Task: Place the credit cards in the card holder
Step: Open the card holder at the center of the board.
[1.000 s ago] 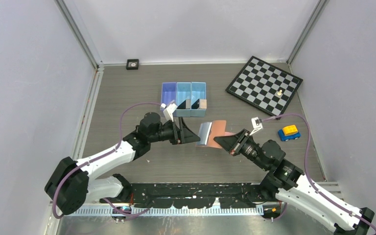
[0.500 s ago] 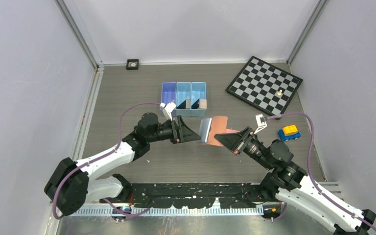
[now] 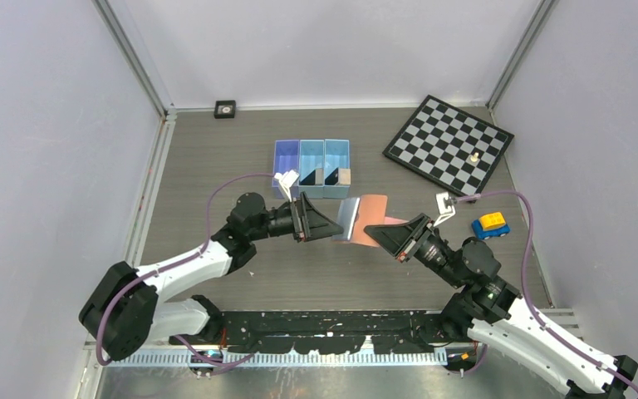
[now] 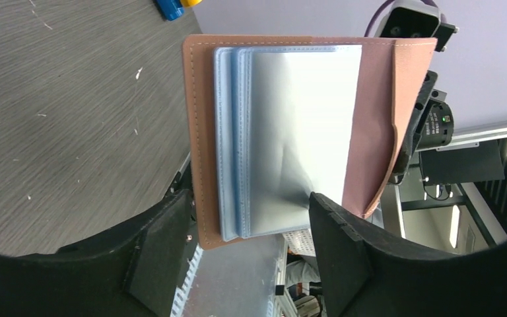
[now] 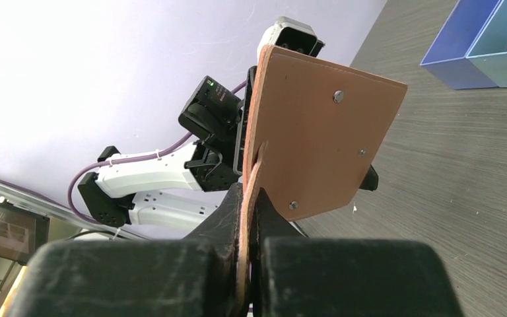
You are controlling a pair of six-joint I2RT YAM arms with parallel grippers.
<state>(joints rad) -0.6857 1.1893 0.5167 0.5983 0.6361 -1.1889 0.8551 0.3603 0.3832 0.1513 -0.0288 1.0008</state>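
Salmon-tan card holder (image 4: 290, 132) hangs open above mid-table, clamped in the right gripper (image 3: 374, 233), its blue pockets showing no card. Left gripper (image 3: 327, 227) faces them, spread and empty. The credit cards (image 3: 309, 178) stand in the blue bin (image 3: 286, 150), so every insertion likely remains.

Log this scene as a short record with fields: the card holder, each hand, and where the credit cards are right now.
card holder: held in the air, open, blue lining showing
right hand: shut on the card holder's tan flap
left hand: open, facing the lining, one finger either side of the holder's edge
credit cards: black, in the blue bin, middle and right compartments
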